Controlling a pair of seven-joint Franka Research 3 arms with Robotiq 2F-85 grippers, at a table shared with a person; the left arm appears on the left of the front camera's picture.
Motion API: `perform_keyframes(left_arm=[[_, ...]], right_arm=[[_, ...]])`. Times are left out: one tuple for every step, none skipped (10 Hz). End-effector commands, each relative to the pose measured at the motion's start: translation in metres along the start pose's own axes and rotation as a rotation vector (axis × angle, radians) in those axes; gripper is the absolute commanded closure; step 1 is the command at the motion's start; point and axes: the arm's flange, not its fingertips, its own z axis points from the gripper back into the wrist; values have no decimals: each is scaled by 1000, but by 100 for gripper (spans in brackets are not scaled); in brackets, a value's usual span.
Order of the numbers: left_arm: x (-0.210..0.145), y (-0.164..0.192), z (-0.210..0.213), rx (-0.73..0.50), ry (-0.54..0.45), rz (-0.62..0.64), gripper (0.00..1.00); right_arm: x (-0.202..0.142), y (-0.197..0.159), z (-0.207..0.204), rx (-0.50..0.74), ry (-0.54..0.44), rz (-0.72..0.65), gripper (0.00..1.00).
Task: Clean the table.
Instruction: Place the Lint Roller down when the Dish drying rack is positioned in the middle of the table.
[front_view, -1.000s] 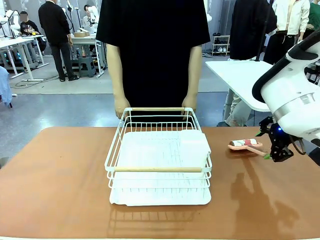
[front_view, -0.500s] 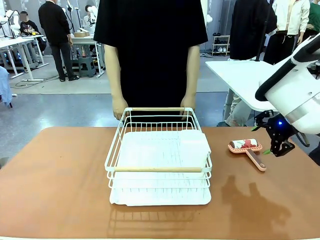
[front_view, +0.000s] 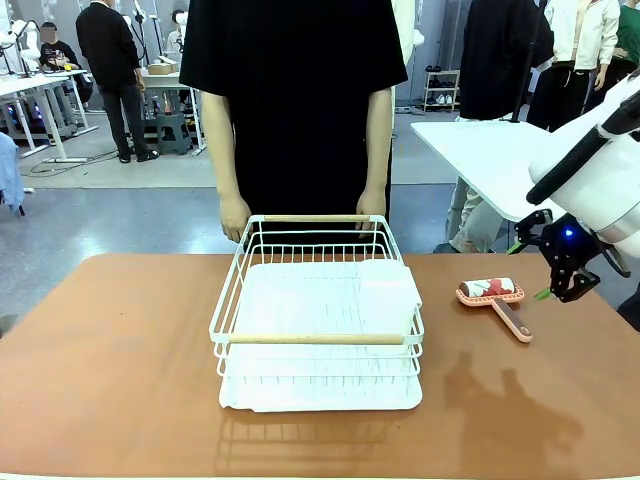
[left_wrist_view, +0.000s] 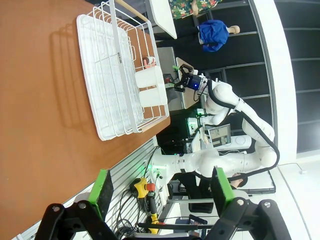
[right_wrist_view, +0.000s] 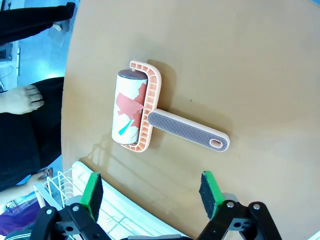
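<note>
The table (front_view: 120, 350) has a reddish-brown top; it also shows as table (left_wrist_view: 35, 110) and table (right_wrist_view: 260, 55). A pink lint roller (front_view: 493, 295) lies flat on its right side, handle toward the robot. My right gripper (front_view: 535, 270) hangs open in the air just right of it, holding nothing. From the right wrist, the lint roller (right_wrist_view: 145, 112) lies beyond my right gripper (right_wrist_view: 150, 192), clear of the green pads (right_wrist_view: 92, 192). My left gripper (left_wrist_view: 162, 187) is open and empty, well back from the white wire rack (left_wrist_view: 120, 75).
The white wire rack (front_view: 316, 315) with a wooden bar sits mid-table on a white drip tray. A person in black stands at the far edge, one hand (front_view: 235, 215) near each far corner of the rack. A white-topped table (front_view: 480, 150) stands behind on the right.
My right gripper has risen. The roller stays on the table. The person's hands have shifted slightly to the left.
</note>
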Motion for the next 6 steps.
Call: perform_keyframes(left_arm=[[-1, 1, 3, -20, -4, -22, 0], [-1, 1, 3, -20, -4, -22, 0], [-1, 1, 3, -20, -4, -22, 0], [-1, 1, 3, -20, -4, -22, 0], [-1, 1, 3, -20, -4, -22, 0], [-1, 1, 3, -20, -4, -22, 0]], right_arm=[[-3, -3, -6, 14, -4, -1, 0], [-3, -3, -6, 14, -4, -1, 0], [-3, -3, -6, 14, -4, -1, 0], [-3, -3, -6, 14, -4, -1, 0], [-3, -3, -6, 14, -4, -1, 0], [-3, -3, -6, 14, -4, -1, 0]])
